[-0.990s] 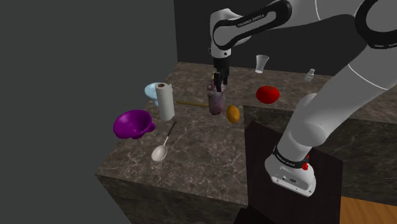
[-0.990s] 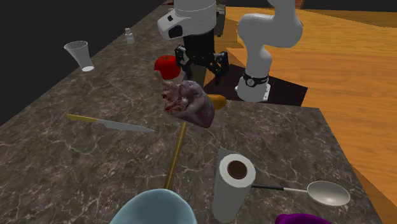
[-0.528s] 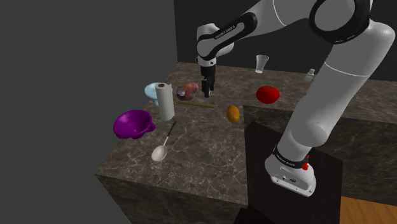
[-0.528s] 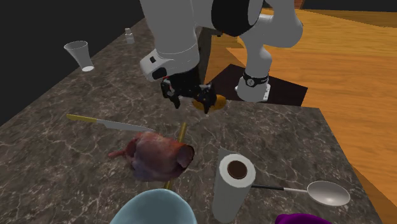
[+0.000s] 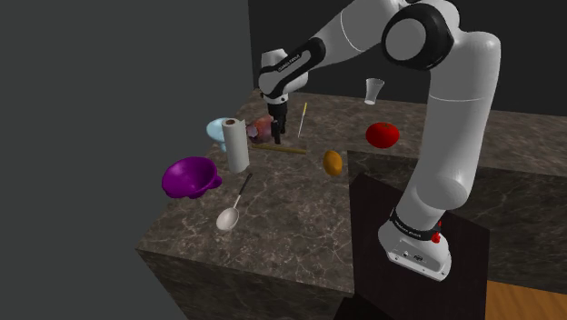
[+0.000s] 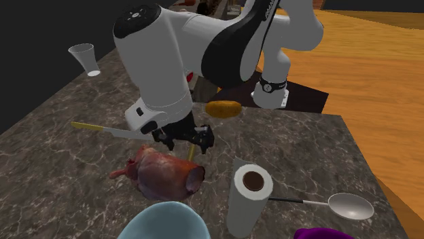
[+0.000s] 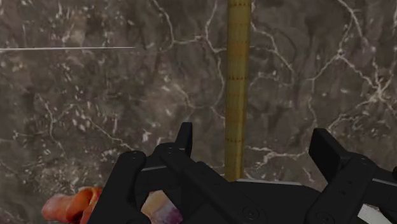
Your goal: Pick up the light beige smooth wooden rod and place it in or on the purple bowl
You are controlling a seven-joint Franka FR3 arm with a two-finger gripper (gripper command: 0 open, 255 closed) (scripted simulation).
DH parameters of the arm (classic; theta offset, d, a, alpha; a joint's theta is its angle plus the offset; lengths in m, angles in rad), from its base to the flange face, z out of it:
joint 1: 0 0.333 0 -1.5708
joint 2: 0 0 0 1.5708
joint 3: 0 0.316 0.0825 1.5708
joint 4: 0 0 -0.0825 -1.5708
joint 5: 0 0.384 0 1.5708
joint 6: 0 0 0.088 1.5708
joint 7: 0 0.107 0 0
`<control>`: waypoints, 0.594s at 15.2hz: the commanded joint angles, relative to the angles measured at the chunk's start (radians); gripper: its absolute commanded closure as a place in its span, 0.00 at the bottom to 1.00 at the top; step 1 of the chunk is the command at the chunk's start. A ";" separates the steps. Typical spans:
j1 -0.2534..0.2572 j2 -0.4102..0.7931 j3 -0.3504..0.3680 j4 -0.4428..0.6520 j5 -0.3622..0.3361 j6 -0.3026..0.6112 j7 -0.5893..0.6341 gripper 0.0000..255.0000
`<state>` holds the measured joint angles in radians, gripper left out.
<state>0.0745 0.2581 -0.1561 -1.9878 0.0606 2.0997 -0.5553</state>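
Observation:
The rod [image 7: 236, 89] is a thin yellow-brown stick lying flat on the dark marble counter [image 5: 282, 195]. It runs between my open gripper's [image 7: 254, 149] fingers [image 7: 185, 136] without touching either, a little closer to one. In the shoulder view the gripper [image 5: 276, 136] hangs low over the rod [image 5: 289, 151]. From the second exterior view, a mottled vessel covers most of the rod [image 6: 192, 152]. The purple bowl [image 5: 189, 175] sits near the counter's left edge in the shoulder view, past a paper towel roll [image 5: 236, 144]; its rim [image 6: 326, 234] peeks in at the second exterior view's bottom.
A mottled red-purple vessel [image 6: 163, 175] lies on its side right by the gripper, beside a light blue bowl [image 6: 166, 221]. Nearby are a knife [image 6: 102, 129], a spoon [image 5: 232, 211], an orange object [image 5: 333, 162], a red object [image 5: 382, 135] and a glass [image 5: 373, 90].
The arm swung to the shoulder view's left and came down over the rod. The mottled vessel went from upright near the orange object to lying on its side by the blue bowl.

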 commanded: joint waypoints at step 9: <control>-0.003 0.118 0.016 0.018 0.019 0.105 -0.035 0.00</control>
<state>0.0715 0.3719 -0.1413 -1.9665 0.0785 2.1968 -0.5901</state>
